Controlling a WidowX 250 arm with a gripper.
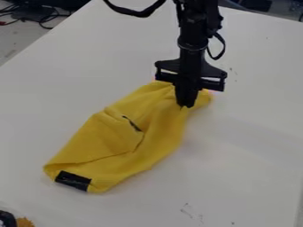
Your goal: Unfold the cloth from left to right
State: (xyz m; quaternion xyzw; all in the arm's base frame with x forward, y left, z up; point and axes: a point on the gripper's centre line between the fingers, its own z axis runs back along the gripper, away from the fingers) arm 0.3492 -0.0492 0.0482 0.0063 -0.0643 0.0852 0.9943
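The black gripper (186,105) points down at the upper right end of the yellow cloth (157,126), its fingers close together and shut on the cloth near its right edge. Folds in the fabric run toward the fingertips, which cover the pinched spot. The cloth lies bunched and folded over itself, stretching diagonally from the gripper to the lower left. A folded flap with a short dark mark lies at its middle, and a black patch is on its lower left end.
The white table (248,146) carries the cloth. Dark cables (44,17) lie beyond its edge at the upper left. A black and orange-brown object (24,222) shows at the bottom left corner.
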